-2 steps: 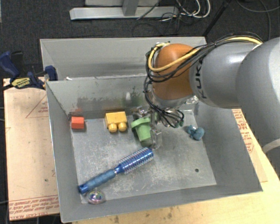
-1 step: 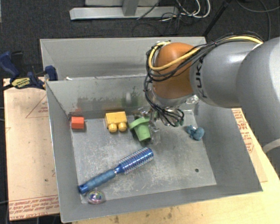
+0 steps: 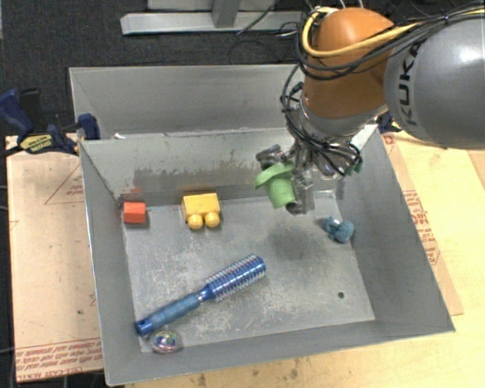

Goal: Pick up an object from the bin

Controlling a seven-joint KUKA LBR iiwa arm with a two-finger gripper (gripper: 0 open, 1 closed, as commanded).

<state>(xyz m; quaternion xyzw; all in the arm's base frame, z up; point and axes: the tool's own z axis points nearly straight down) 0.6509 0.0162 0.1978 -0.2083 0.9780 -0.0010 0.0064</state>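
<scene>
Arm: reaches in from the right; its orange cover sits above the bin's (image 3: pixel 107 263) back right part.
Claw (image 3: pixel 303 202): hangs over the back right of the floor, clear of the bottom, with a faint shadow on the metal below it.
Claw state: pressed onto a green plastic piece (image 3: pixel 277 188), pinching it at its right side; the rest sticks out to the left of the fingers.
Green plastic piece: stubby and rounded, with a flat tab at the top; held up off the floor, close to the back wall.
Nearest loose item: 1 small blue-grey lump (image 3: pixel 339 230), on the floor just right of and in front of the claw, apart from it.
Back left: 1 red block (image 3: pixel 134 213) against the back wall; 1 yellow block (image 3: pixel 201 210) with 2 round knobs beside it, to its right.
Front left: 1 blue hairbrush (image 3: pixel 203 294) lying aslant, bristle end towards the middle.
Front left corner: 1 small shiny ball (image 3: pixel 165 342), touching the brush's handle end.
</scene>
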